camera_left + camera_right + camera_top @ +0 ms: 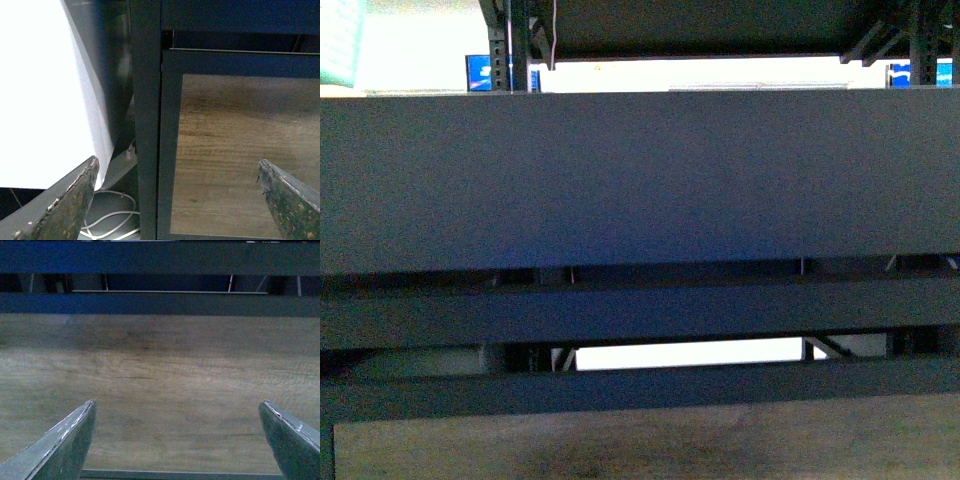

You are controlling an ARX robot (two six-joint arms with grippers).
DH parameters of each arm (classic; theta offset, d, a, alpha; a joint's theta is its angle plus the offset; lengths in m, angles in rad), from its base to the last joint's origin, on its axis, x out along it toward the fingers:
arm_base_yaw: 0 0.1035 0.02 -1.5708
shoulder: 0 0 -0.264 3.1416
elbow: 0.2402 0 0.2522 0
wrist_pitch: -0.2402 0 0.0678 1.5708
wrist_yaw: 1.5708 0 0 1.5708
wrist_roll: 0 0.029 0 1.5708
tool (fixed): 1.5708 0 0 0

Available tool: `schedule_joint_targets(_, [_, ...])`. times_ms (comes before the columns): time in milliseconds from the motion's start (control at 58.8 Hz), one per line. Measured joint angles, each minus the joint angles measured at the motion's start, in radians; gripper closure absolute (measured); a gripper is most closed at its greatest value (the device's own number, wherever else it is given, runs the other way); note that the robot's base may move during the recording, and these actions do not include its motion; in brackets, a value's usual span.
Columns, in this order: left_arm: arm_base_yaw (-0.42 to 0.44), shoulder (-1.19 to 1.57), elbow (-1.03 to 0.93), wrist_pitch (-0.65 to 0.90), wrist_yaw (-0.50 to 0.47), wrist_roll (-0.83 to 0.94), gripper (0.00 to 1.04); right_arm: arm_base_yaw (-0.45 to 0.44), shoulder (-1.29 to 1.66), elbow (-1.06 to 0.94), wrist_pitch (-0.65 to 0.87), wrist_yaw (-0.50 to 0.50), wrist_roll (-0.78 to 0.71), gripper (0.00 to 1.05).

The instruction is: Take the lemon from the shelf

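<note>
No lemon shows in any view. The shelf [640, 180], a dark grey metal rack, fills the front view very close up, with its wide front edges stacked one above another and a wooden board [650, 440] low down. My left gripper [177, 187] is open and empty over the corner of a wooden tier [240, 150], beside a dark upright [146, 125]. My right gripper [177, 427] is open and empty over the wooden tier [160, 385], facing the dark rails [160, 304] behind it.
A bright white surface [45, 90] stands left of the upright in the left wrist view. White cables [112, 220] lie on the floor below it. Perforated uprights [510, 45] and a bright background show above the shelf edge.
</note>
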Motion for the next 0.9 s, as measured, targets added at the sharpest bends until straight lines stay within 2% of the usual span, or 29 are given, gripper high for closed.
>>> schedule_joint_targets(901, [0.0, 0.0, 0.0, 0.0, 0.0, 0.0, 0.08, 0.0, 0.0, 0.0, 0.0, 0.0, 0.0, 0.07])
